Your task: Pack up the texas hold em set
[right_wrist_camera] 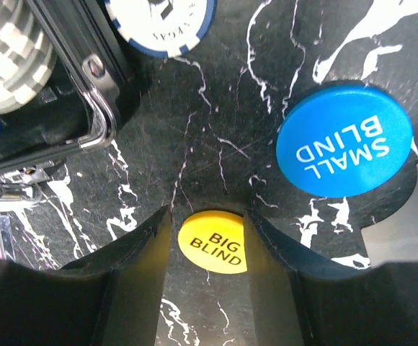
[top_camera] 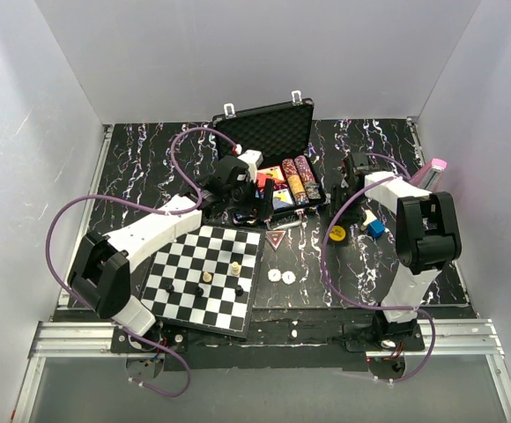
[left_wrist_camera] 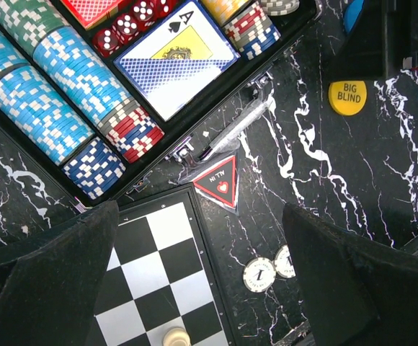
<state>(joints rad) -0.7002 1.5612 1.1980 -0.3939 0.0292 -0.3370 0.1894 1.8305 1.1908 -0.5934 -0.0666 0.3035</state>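
Yellow plastic Big Blind button [right_wrist_camera: 210,249] lies flat on the table [right_wrist_camera: 216,144], lower centre of the right wrist view, outside the briefcase [right_wrist_camera: 86,108]. Your right gripper [right_wrist_camera: 207,216] straddles it, jaws closed on its rim. Likely light, stiff, slick: pinch its rim.

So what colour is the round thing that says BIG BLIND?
Yellow, with black letters. The BIG BLIND button shows best in the right wrist view, lying on the table.

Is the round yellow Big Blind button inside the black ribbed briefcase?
No, the yellow button lies on the marbled table outside the briefcase, with the right gripper straddling it.
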